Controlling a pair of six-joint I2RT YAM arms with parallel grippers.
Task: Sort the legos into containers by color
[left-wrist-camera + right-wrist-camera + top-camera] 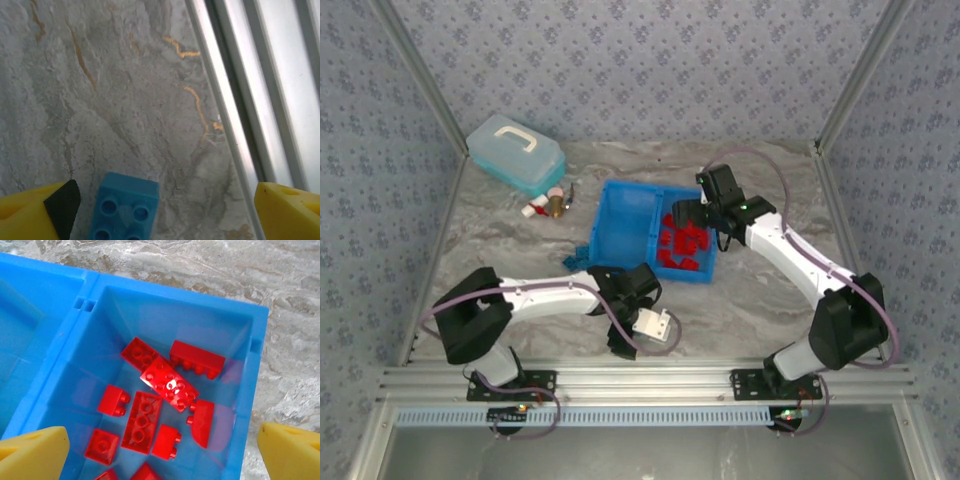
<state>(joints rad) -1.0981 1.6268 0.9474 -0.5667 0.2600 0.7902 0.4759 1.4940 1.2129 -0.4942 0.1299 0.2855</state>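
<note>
Studs-up blue lego [127, 207] lay lengthwise toward the camera between the left gripper's [165, 212] spread fingers; right gripper [160, 440] gaped above red legos [167, 382].

Bare marble table [125, 100] lies open beyond the blue brick [125, 207], bounded by the aluminium rail [270, 75].

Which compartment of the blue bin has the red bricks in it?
The right compartment, below the right claw; red bricks cover its floor, while the left compartment shows no red.
</note>
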